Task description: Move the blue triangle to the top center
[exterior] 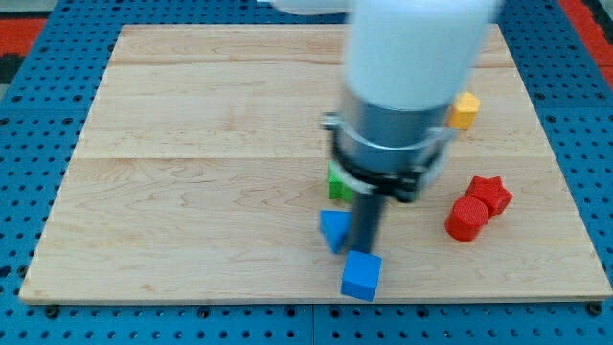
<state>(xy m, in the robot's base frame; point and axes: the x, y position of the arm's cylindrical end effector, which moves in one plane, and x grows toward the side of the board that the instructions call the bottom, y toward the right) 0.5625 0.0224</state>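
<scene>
Your arm (412, 86) hangs over the right half of the wooden table (192, 144), its white and grey body blocking much of the view's top centre. The dark rod drops from it and my tip (364, 251) sits low on the board, just right of the blue triangle (334, 230), touching it or nearly so. The triangle lies below the board's middle, well short of the top edge. Just below the tip, close to the view's bottom edge, rests a blue cube (361, 275). A green block (339, 182) shows partly from behind the arm, just above the triangle; you cannot make out its shape. To the view's right, a red cylinder (466, 218) and a red star (490, 194) stand touching each other. A yellow block (465, 110) peeks out beside the arm, higher on the right. This rig carries no jaws, only the rod, so there is nothing to read as apart or together
</scene>
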